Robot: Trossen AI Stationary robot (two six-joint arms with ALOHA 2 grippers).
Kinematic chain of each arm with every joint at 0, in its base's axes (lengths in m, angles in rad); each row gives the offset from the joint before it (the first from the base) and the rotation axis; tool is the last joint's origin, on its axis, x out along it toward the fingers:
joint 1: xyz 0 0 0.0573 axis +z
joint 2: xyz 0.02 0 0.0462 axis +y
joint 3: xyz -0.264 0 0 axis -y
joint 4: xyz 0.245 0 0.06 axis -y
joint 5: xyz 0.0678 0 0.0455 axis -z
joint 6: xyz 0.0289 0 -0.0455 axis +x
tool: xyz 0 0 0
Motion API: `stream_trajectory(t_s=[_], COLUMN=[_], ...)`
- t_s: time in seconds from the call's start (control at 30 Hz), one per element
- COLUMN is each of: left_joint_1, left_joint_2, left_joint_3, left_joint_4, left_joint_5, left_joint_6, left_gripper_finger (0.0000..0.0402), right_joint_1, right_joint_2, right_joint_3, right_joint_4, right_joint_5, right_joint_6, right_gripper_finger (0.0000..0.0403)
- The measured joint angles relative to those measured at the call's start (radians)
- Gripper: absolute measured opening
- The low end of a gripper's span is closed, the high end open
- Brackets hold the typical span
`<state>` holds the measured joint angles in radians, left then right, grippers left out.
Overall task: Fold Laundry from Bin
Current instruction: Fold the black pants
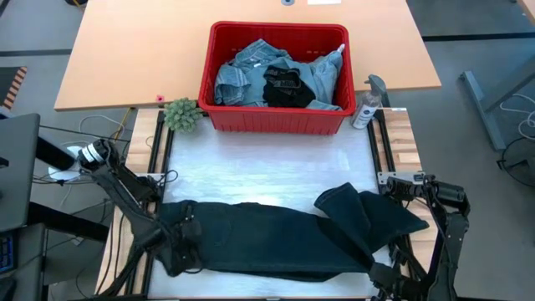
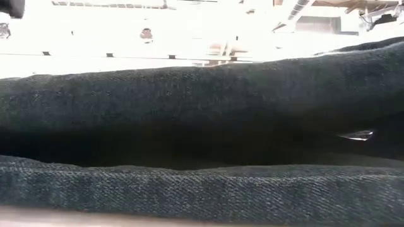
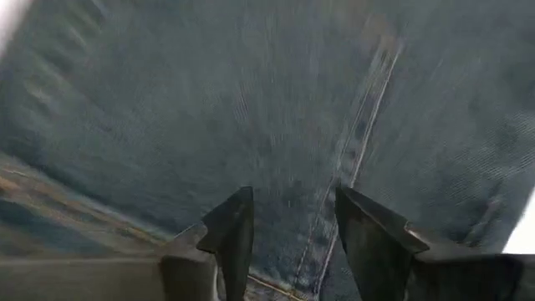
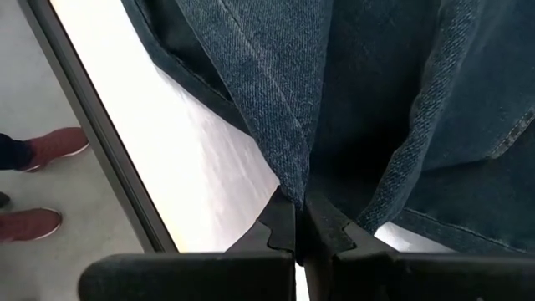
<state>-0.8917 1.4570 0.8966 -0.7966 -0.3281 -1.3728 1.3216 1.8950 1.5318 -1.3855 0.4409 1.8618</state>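
Left gripper [image 3: 288, 238]: over the left end of the dark jeans [image 1: 276, 238], fingers [image 3: 230, 242] parted with a clear gap — cloth and a seam showing between the tips, nothing clamped.
Right gripper [image 4: 298, 226]: at the right front corner of the table [image 1: 276, 171], fingers [image 4: 280, 226] pressed together on a fold of the dark jeans; denim rising straight up from the tips.
Dark jeans: spread across the front of the table from one gripper to the other, one leg folded back in a flap just ahead of the right fingers; filling most of the low view.
Bin [image 1: 276, 117]: red, well beyond both sets of fingers, at the far edge of the white work surface.
Rest of the laundry [image 1: 251, 75]: inside the bin — light blue denim with a black piece [image 1: 288, 88] on top.
Plant [image 1: 181, 114]: small, green, just beside the bin's left front corner.
Spray bottle [image 1: 368, 104]: just beside the bin's right front corner.
Person: only red shoes [image 4: 50, 146] on the floor past the table edge, seen from the right wrist.
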Motion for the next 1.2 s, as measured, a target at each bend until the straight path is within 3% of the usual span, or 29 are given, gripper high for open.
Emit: stream_trajectory(t_s=[0.13,0.43,0.57,0.7,0.77,0.93,1.1,1.2], left_joint_1=[0.019,0.011,-0.013,-0.023,-0.031,-0.050,-0.075,-0.098], left_joint_2=[0.000,-0.010,-0.011,-0.009,-0.009,-0.009,-0.006,-0.003], left_joint_3=[-0.109,-0.254,-0.263,-0.264,-0.264,-0.265,-0.270,-0.273], left_joint_4=[0.122,0.177,0.182,0.180,0.182,0.251,0.351,0.391], left_joint_5=[0.054,0.175,0.157,0.167,0.175,0.243,0.346,0.371], left_joint_6=[-0.029,-0.134,-0.184,-0.234,-0.287,-0.389,-0.466,-0.512], left_gripper_finger=[0.0136,0.0095,0.0087,0.0085,0.0084,0.0084,0.0084,0.0084], right_joint_1=[-0.004,-0.061,-0.080,-0.070,-0.057,-0.106,-0.196,-0.249], right_joint_2=[0.000,0.000,0.012,0.030,0.031,0.031,-0.036,-0.087], right_joint_3=[0.000,0.000,0.001,-0.019,-0.019,0.010,0.103,0.177], right_joint_4=[0.003,0.011,0.009,0.016,0.022,0.014,-0.072,-0.130], right_joint_5=[-0.024,-0.042,-0.113,-0.184,-0.135,0.031,0.299,0.328], right_joint_6=[0.000,-0.011,0.007,0.173,0.283,0.287,0.225,0.143], right_gripper_finger=[0.0025,0.0027,0.0067,0.0119,0.0147,0.0195,0.0205,0.0202])
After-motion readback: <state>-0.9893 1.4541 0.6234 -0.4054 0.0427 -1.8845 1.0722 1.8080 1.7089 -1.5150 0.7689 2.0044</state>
